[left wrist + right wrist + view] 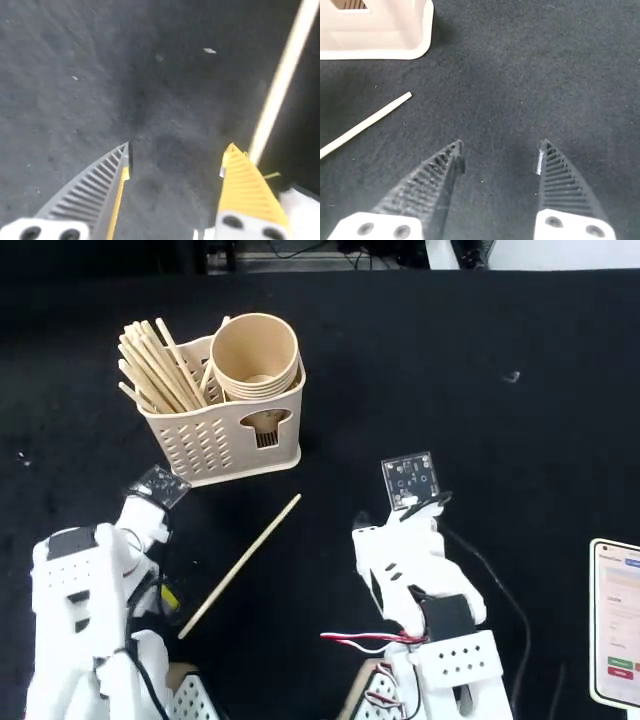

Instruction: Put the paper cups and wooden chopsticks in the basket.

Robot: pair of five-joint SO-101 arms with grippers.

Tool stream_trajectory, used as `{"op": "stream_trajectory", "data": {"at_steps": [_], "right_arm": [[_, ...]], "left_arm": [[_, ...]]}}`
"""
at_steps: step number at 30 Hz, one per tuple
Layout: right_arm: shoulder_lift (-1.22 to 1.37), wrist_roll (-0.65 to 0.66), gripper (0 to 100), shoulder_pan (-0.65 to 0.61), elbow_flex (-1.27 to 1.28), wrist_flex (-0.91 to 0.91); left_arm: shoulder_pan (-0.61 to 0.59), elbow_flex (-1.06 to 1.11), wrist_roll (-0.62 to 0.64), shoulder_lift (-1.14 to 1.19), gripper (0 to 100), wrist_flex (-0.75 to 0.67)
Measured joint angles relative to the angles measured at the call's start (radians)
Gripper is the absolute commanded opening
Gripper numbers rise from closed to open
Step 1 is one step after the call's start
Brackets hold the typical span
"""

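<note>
- Wooden chopstick (240, 565) loose near front edge of table (500, 440), beside left gripper (178, 148), jaws released.
- Right gripper (501, 145) likewise released.
- Basket (225, 435) toward far-left corner, holding cups (255, 355) and chopstick bundle (150, 365).

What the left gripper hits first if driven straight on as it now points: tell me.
Most likely the bare black table. The left gripper points down at it, open; the loose chopstick lies just outside its yellow finger, so probably missed, though depth is unclear.
</note>
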Motion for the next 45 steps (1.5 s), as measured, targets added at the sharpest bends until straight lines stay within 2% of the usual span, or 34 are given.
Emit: {"op": "stream_trajectory", "data": {"at_steps": [5, 7, 11, 16, 20, 24, 31, 34, 39, 45], "right_arm": [[0.0, 0.0, 23.7, 0.0, 0.0, 0.0], [0.0, 0.0, 23.7, 0.0, 0.0, 0.0], [0.0, 0.0, 23.7, 0.0, 0.0, 0.0], [0.0, 0.0, 23.7, 0.0, 0.0, 0.0], [0.0, 0.0, 23.7, 0.0, 0.0, 0.0], [0.0, 0.0, 23.7, 0.0, 0.0, 0.0], [0.0, 0.0, 23.7, 0.0, 0.0, 0.0], [0.0, 0.0, 23.7, 0.0, 0.0, 0.0], [0.0, 0.0, 23.7, 0.0, 0.0, 0.0], [0.0, 0.0, 23.7, 0.0, 0.0, 0.0]], "left_arm": [[0.114, -0.055, 0.011, -0.132, 30, 0.184], [0.19, -0.055, 0.026, -0.144, 30, 0.209], [0.345, -0.057, 0.147, -0.124, 30, 0.158], [0.474, -0.057, 0.273, -0.002, 30, 0.002], [0.516, -0.072, 0.368, 0.166, 30, -0.153], [0.52, -0.117, 0.434, 0.311, 30, -0.238], [0.529, -0.132, 0.456, 0.419, 30, -0.344], [0.528, -0.132, 0.493, 0.437, 29, -0.367], [0.583, -0.133, 0.52, 0.44, 15, -0.367], [0.644, -0.133, 0.523, 0.44, 14, -0.364]]}}
